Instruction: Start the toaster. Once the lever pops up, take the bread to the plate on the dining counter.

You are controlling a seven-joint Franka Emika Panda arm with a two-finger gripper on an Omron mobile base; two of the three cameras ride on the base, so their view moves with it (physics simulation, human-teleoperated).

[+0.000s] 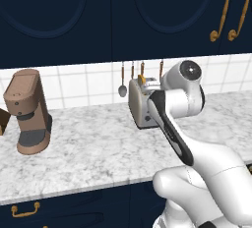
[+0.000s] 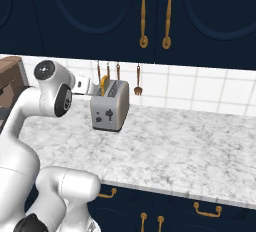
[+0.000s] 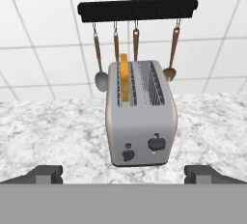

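Note:
The silver toaster (image 3: 141, 117) stands on the marble worktop against the white tiles, also seen as the toaster (image 1: 141, 105) and the toaster (image 2: 110, 107). The bread (image 3: 124, 76) stands in its left slot, its orange crust sticking up above the top. Two dark controls sit low on the narrow face; the larger, right one looks like the lever (image 3: 128, 155). My gripper (image 3: 124, 175) is open, level with that face and a short way in front of it, with nothing between its fingertips (image 3: 46, 174). The plate and the dining counter are out of view.
A black rail (image 3: 137, 9) with several hanging utensils is on the tiles right behind the toaster. A brown coffee machine (image 1: 27, 111) stands at the left of the worktop (image 1: 98, 148). Navy wall cabinets (image 2: 150, 11) hang above.

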